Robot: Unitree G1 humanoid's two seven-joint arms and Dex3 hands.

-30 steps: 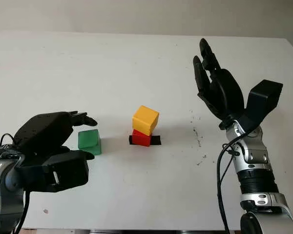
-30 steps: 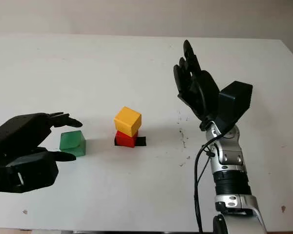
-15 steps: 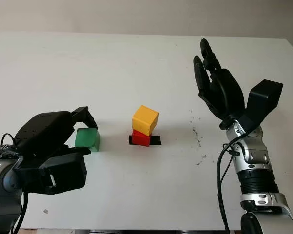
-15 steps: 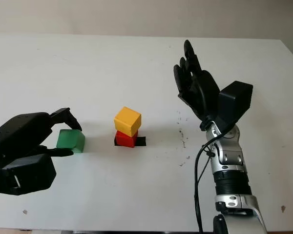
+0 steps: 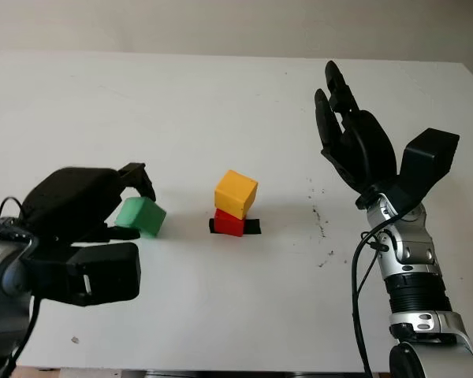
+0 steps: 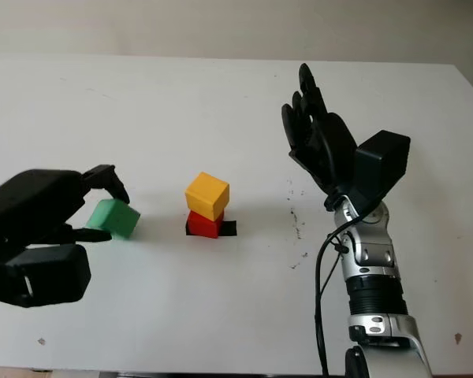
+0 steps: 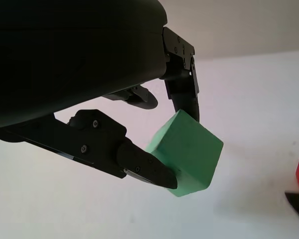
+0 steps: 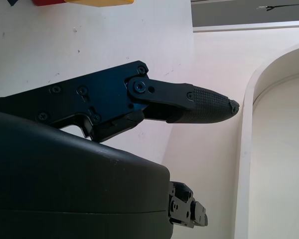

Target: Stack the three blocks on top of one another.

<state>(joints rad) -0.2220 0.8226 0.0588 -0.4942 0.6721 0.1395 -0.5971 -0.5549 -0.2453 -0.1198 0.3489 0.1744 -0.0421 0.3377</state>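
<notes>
My left hand is shut on the green block, which hangs tilted just above the table, left of the stack. In the left wrist view the green block is pinched between black fingers. The yellow block sits askew on the red block, which stands on a strip of black tape at the table's middle. My right hand is open and raised in the air to the right of the stack.
The white table reaches back to a pale wall. Small dark specks mark the surface right of the stack. The table's front edge runs near the picture's bottom.
My left hand closed its fingers on the green block and lifted it off the table, tilting it and moving it slightly right. The right hand stayed still.
</notes>
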